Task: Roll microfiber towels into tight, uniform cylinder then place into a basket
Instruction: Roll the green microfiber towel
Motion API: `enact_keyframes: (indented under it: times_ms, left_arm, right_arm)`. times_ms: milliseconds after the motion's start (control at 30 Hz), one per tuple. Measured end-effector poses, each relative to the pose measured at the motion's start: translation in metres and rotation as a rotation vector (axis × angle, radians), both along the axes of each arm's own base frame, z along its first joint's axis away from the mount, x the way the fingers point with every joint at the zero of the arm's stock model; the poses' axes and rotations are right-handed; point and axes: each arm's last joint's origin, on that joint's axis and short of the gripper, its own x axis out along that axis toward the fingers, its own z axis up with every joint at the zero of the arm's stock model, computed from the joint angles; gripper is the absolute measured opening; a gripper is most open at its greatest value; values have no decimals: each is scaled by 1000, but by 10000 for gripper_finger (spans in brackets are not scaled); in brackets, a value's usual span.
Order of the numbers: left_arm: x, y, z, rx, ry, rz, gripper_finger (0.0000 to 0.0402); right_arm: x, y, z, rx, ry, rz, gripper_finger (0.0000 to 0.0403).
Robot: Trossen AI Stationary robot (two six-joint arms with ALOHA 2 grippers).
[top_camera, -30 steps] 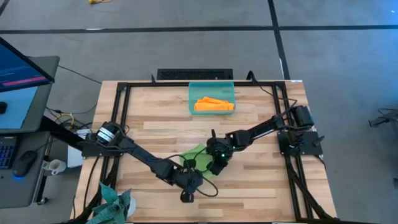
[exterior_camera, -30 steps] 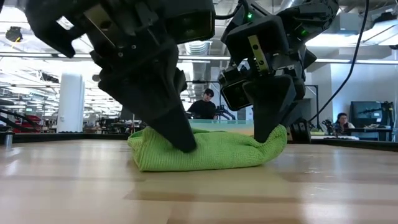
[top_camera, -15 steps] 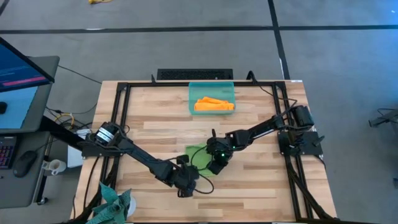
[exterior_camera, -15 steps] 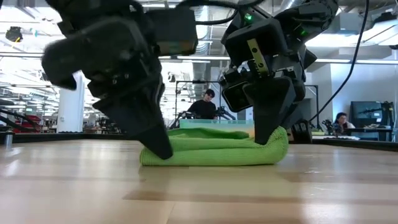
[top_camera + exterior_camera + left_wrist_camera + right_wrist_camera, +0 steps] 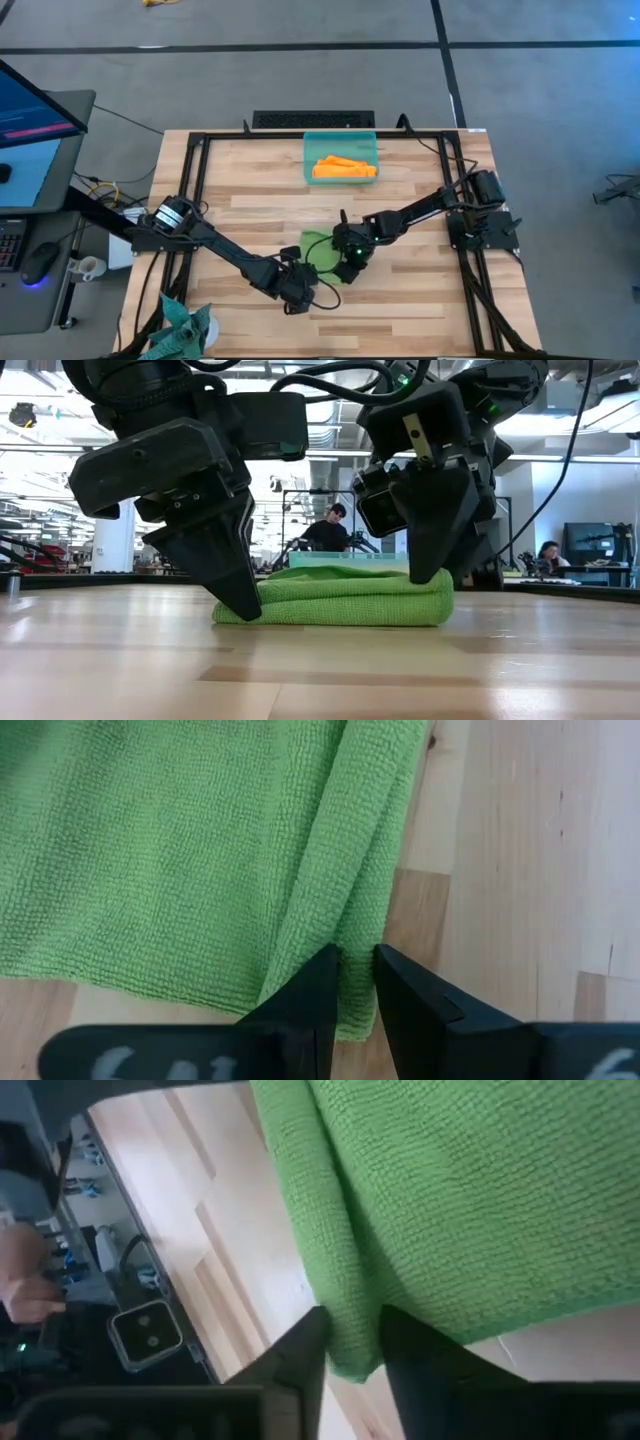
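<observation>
The lime green towel (image 5: 345, 598) lies folded in several flat layers on the wooden table, near its middle (image 5: 320, 250). My left gripper (image 5: 245, 610) is shut on the towel's left end, and my right gripper (image 5: 425, 575) is opening around its right end. The orange towel (image 5: 344, 168) lies loosely rolled inside the teal basket (image 5: 310, 150) at the table's far side. My left gripper (image 5: 357, 982) pinches a folded edge of the green towel (image 5: 358, 945) between its two fingers, several layers thick. The fingers (image 5: 235, 585) slant down from above. The towel lies on the table. My right gripper (image 5: 350, 1355) has the green towel's rounded folded edge (image 5: 345, 1320) between its two fingers. The fingers (image 5: 430, 550) point down from above. That end lies on the table.
A black frame (image 5: 190, 200) runs around the table. A dark teal-grey cloth (image 5: 185, 330) hangs at the near left corner. A monitor and a mouse are left of the table. People (image 5: 330, 530) sit in the room beyond the far edge.
My left gripper has moved toward the table's left edge with the towel's left end. The towel, a thick bundle a second ago, now lies lower and flatter. My right gripper has stayed on the right end.
</observation>
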Motion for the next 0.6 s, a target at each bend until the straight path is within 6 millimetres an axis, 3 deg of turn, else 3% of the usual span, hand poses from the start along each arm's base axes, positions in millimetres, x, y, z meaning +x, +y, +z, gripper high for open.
enact_keyframes:
  times_ms: [200, 367, 500, 600]
  left_arm:
    - [0, 0, 0, -5, 2, 0, 65]
    - [0, 0, 0, -8, 0, 5, 65]
    - [0, 0, 0, -8, 0, 5, 65]
    - [0, 0, 0, -8, -1, 5, 65]
  right_arm:
    - [-1, -8, 5, 53, -17, 50, 166]
    - [-11, -10, 30, 13, -79, 112, 177]
    - [-23, -5, 63, -159, -229, 158, 177]
    - [-32, 16, 80, -358, -374, 220, 176]
